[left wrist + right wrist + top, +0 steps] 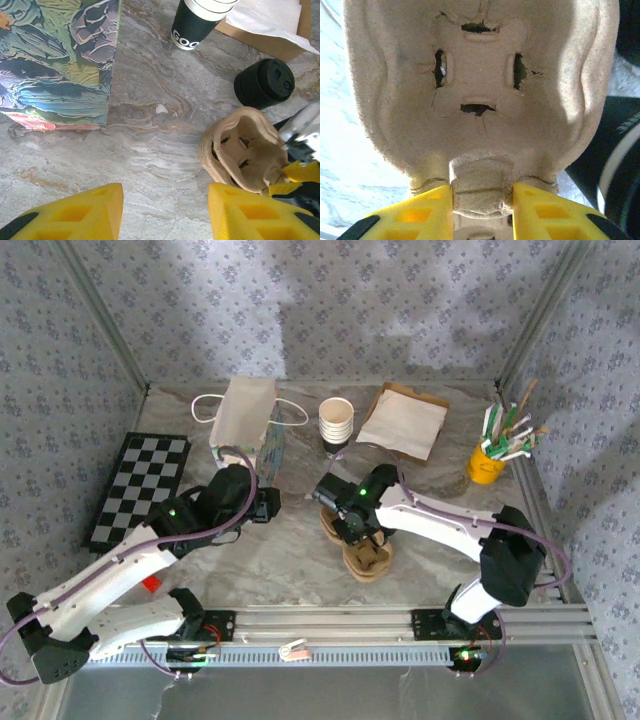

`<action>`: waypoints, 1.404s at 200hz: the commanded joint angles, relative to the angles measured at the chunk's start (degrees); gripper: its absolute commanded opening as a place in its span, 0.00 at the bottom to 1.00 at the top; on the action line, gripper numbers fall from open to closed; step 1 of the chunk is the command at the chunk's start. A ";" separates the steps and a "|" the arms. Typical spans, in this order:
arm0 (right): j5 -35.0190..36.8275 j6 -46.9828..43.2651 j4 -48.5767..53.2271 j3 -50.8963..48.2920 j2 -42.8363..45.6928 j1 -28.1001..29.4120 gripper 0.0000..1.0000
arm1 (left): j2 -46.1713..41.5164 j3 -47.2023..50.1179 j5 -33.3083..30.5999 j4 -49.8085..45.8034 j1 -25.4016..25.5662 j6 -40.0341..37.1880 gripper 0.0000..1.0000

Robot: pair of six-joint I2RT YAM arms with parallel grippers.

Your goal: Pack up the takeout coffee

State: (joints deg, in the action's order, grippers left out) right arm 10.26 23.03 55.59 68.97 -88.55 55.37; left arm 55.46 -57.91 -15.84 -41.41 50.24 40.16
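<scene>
Cup carrier (368, 558) down on desk (300, 570), centre. Right hand (482, 200) clenched on its pulp tab, long axis stretched straight ahead of fingers. Left hand (165, 212) released, empty; carrier sighted ahead-right, bag (245, 418) ahead-left.

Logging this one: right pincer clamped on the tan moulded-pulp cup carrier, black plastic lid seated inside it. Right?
Not quite. The right pincer does clamp the tan moulded-pulp cup carrier, but the black plastic lid sits on the marbled table beside it, per the left wrist view.

Overhead rear view, wrist close-ups (shared carrier (366, 554))
</scene>
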 commanded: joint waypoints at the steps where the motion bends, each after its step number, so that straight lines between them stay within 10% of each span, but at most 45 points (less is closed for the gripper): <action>1: -0.15 1.97 4.73 3.98 2.45 -0.72 0.33 | -1.55 -0.49 0.20 -0.91 -0.64 -0.49 0.48; 281: -0.99 12.58 3.18 8.13 -5.75 -1.37 0.50 | -3.14 -0.45 1.85 -2.36 -3.91 -0.72 0.49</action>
State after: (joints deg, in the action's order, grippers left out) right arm 7.31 34.74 57.56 75.92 -93.25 53.93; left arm 53.23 -57.91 -14.57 -43.53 46.70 40.12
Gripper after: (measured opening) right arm 0.512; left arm 0.489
